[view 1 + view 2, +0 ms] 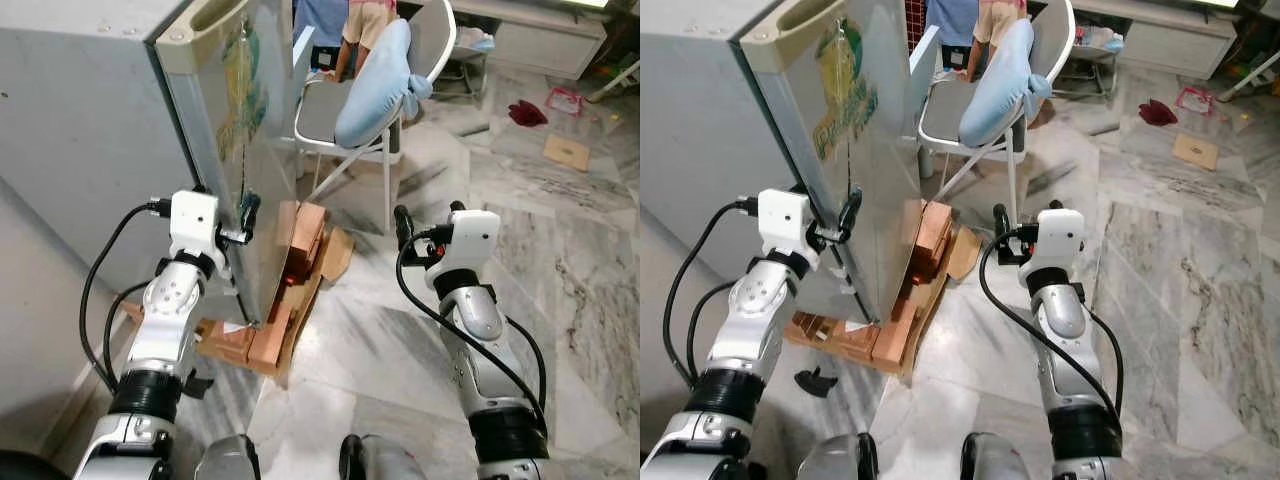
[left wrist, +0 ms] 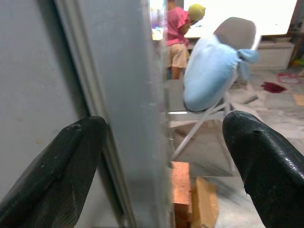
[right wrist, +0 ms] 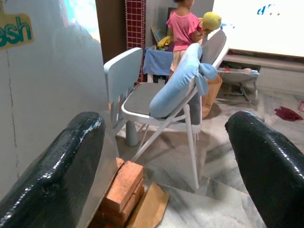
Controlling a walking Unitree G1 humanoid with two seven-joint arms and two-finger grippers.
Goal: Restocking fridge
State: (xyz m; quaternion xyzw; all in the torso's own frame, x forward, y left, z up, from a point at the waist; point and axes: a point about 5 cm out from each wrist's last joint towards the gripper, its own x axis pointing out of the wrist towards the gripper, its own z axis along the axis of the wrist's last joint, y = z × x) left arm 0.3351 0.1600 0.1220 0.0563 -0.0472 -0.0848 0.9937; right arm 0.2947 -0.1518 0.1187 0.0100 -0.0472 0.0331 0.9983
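Both fingers of the left gripper (image 1: 247, 222) straddle the fridge door (image 1: 225, 120) edge (spread wide); right gripper (image 1: 428, 218) released.

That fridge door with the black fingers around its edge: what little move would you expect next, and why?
Probably a gentle outward pull by the left gripper. Its open fingers straddle the edge of the fridge door, one on each side, and the door looks shut or barely ajar. The right gripper hangs open over the marble floor, holding nothing.
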